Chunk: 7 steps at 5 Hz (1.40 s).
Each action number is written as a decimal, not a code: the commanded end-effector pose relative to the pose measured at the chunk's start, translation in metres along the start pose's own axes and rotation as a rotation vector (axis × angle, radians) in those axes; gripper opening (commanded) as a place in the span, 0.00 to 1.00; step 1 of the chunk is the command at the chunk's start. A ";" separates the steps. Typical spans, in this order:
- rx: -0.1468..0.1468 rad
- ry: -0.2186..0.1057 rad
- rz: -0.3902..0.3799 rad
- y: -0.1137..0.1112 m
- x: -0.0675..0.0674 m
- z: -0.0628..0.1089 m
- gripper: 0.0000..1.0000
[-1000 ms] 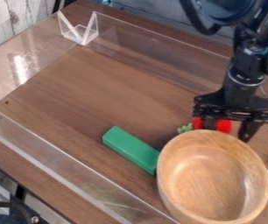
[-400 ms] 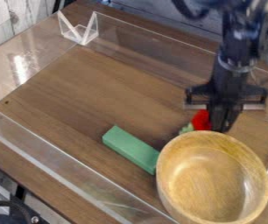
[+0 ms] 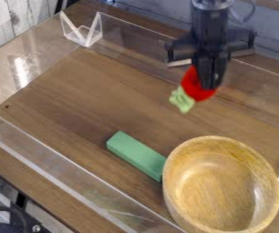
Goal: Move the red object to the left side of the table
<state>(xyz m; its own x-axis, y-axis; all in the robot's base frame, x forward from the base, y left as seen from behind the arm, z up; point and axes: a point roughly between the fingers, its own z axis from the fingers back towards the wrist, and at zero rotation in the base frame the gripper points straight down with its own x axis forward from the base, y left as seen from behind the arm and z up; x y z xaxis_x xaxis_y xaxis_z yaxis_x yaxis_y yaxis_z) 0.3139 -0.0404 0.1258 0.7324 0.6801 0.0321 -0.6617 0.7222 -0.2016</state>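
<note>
Transport step. End effector (image 3: 204,82) clamped shut on red object (image 3: 200,89), held above surface (image 3: 81,105). Next: carry left beyond green block (image 3: 136,153), lower, release.

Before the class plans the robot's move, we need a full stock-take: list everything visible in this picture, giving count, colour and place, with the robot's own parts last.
small round red toy fruit with a light green leafy tip: one, red and green, held above the table, right of centre
green rectangular block: one, green, flat on the table near the front, left of the bowl
round wooden bowl: one, light wood, front right corner
brown wood-grain table: one, brown, fills the view
low clear acrylic walls: clear, along the table's edges
small clear acrylic V-shaped stand: one, clear, back left
claw: one, black, pointing down, shut on the fruit
</note>
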 end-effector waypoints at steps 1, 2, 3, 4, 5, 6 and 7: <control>-0.055 -0.048 0.072 0.015 0.012 0.021 0.00; -0.072 -0.049 0.147 0.034 0.016 0.018 0.00; -0.085 -0.049 0.204 0.048 0.025 0.018 0.00; -0.086 -0.043 0.230 0.061 0.033 0.017 0.00; -0.087 -0.042 0.297 0.074 0.040 0.012 0.00; -0.092 -0.032 0.354 0.085 0.045 0.007 0.00; -0.104 -0.028 0.423 0.089 0.039 -0.005 0.00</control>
<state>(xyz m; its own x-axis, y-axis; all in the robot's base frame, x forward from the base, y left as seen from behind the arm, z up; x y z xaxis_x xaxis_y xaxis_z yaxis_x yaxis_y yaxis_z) 0.2808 0.0463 0.0945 0.4006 0.9132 -0.0749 -0.8891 0.3677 -0.2724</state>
